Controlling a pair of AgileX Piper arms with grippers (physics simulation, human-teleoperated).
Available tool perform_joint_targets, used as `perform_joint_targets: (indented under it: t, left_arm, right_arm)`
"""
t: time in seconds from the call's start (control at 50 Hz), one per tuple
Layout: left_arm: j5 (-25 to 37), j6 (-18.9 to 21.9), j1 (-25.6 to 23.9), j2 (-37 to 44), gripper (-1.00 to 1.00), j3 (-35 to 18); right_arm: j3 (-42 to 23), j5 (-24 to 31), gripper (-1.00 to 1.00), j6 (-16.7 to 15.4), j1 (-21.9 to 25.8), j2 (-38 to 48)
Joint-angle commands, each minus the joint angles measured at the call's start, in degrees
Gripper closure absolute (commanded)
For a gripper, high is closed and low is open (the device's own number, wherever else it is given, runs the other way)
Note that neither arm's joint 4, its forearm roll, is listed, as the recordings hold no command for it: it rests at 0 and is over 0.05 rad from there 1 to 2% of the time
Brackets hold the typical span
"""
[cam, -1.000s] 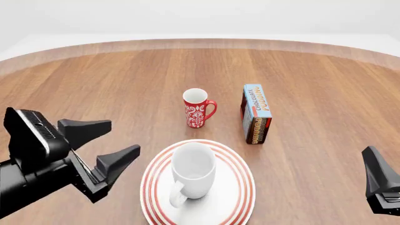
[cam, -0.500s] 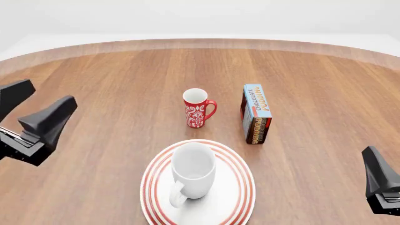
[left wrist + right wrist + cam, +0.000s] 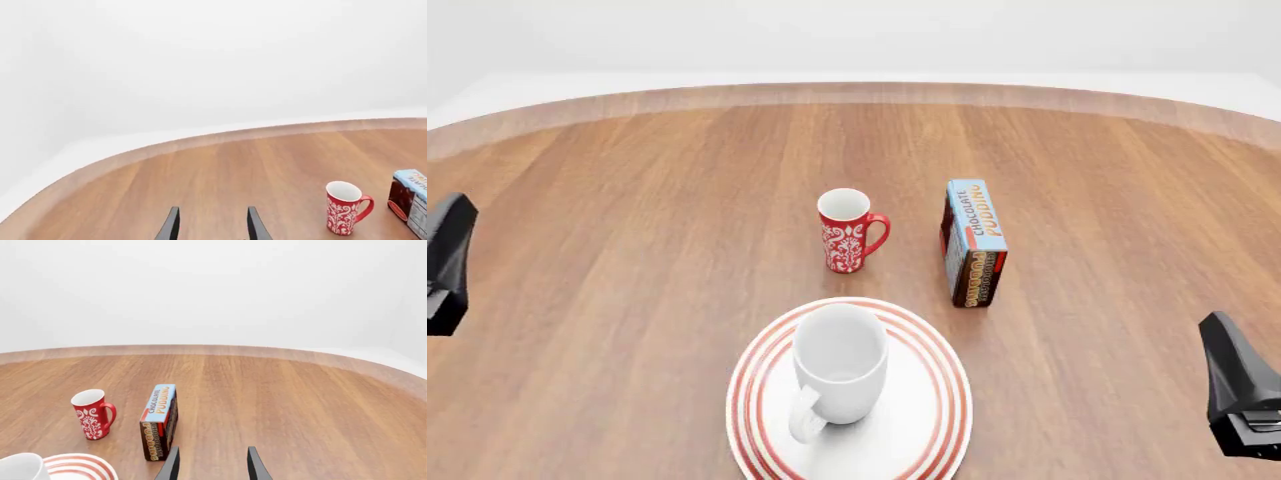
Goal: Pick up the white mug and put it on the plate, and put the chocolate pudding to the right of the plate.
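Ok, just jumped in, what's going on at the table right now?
Neither arm is holding anything. The white mug already stands on the plate. The pudding stands on edge beyond the plate, beside the red mug, so it is not yet placed right of the plate. The left gripper sits at the table's left edge, the right gripper at the right edge, both open.

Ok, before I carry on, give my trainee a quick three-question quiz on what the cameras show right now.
1. True or false: the white mug stands on the plate.
2. Which object stands beside the chocolate pudding, on its left in the front view: A) a bowl, B) the red mug, C) a spoon?
3. Does either end effector, left or right, grip anything?

Key: 1 true. 2 B. 3 No, both are open and hold nothing.
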Motion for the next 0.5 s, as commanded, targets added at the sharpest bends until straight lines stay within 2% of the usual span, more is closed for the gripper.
perform_joint_targets:
  t: [0.02, 0.14, 0.24, 0.26, 0.36, 0.4, 0.5]
  left_arm:
    - [-3.4, -0.5, 9.3, -3.0, -1.0, 5.3]
    - [-2.9, -1.3, 13.0, -5.0, -1.0, 6.7]
    - [-6.3, 0.0, 14.9, -3.3, -1.0, 9.1]
    - [-8.0, -1.6, 15.7, -2.2, -1.0, 10.0]
    - [-10.1, -2.7, 17.4, -1.8, -1.0, 11.7]
    - [-13.6, -3.8, 19.1, 0.3, -1.0, 13.1]
    - [-16.0, -4.8, 21.6, 0.4, -1.0, 15.4]
  right_arm:
    - [0.0, 0.0, -1.0, 0.2, 0.0, 0.0]
    - [0.0, 0.1, -1.0, 0.3, 0.1, 0.0]
    - [0.0, 0.1, -1.0, 0.3, 0.1, 0.0]
    - [0.0, 0.1, -1.0, 0.4, 0.0, 0.0]
    - [0.0, 0.2, -1.0, 0.3, 0.0, 0.0]
    - [0.0, 0.2, -1.0, 0.3, 0.0, 0.0]
    - [0.0, 0.1, -1.0, 0.0, 0.0, 0.0]
